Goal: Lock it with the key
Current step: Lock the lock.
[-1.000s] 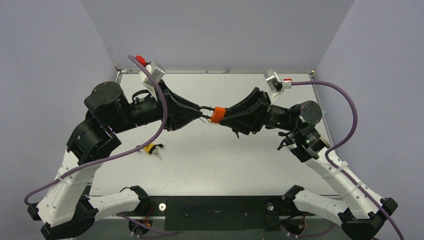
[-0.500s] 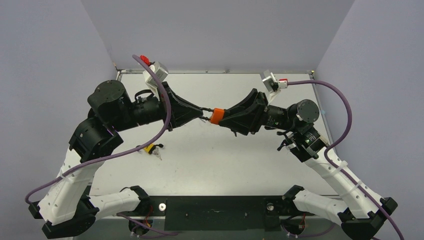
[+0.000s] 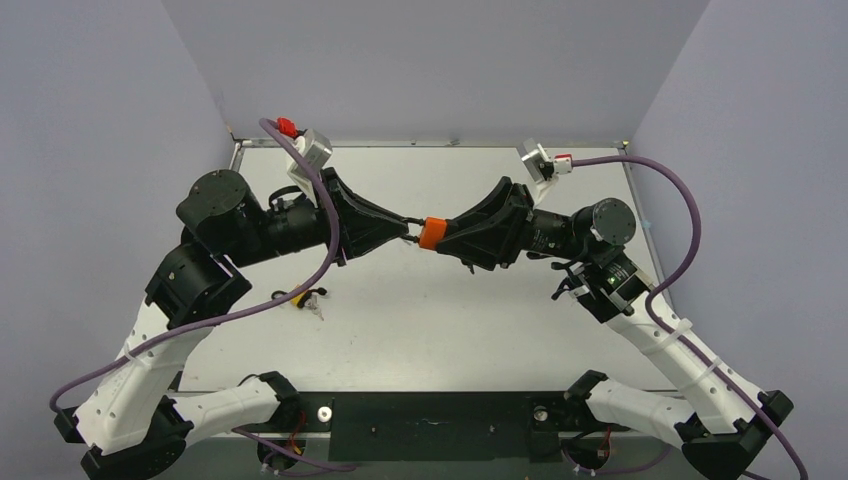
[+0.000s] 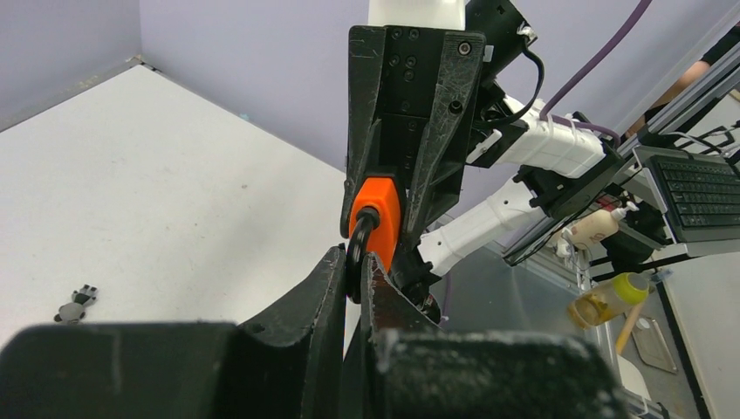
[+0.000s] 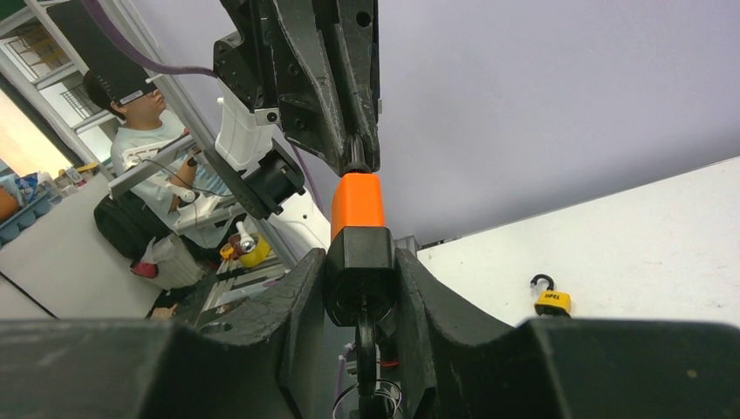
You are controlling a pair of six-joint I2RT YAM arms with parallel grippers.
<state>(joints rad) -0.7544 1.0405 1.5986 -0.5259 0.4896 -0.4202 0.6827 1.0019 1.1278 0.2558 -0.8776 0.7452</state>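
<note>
1. Overhead: two arms are meeting in mid-air above the table point(image 3: 520, 330). The right gripper point(image 3: 443, 235) is clamping the single orange padlock point(image 3: 431, 232) from its 3 o'clock side. The left gripper point(image 3: 411, 229), fingers pressed together, is meeting the lock from 9 o'clock. A second lock, a yellow padlock point(image 3: 298, 297), is lying on the table toward 8 o'clock, well apart from both grippers. That makes two padlocks in all.

2. Left wrist: the left fingers are pinching the black shackle point(image 4: 357, 253) at 6 o'clock of the orange body, which the right gripper is gripping from 12 o'clock. One small dark item point(image 4: 77, 305) is lying on the table at 8 o'clock, too small to identify.

3. Right wrist: the right fingers are squeezing the lock's black lower section. One thin ring point(image 5: 365, 345) is dangling beneath at 6 o'clock, but whether a key is seated cannot be told. The step in hand appears to be closing the shackle. The next move likely calls for pressing it straight home while the right grip is holding firm, then turning the key.
</note>
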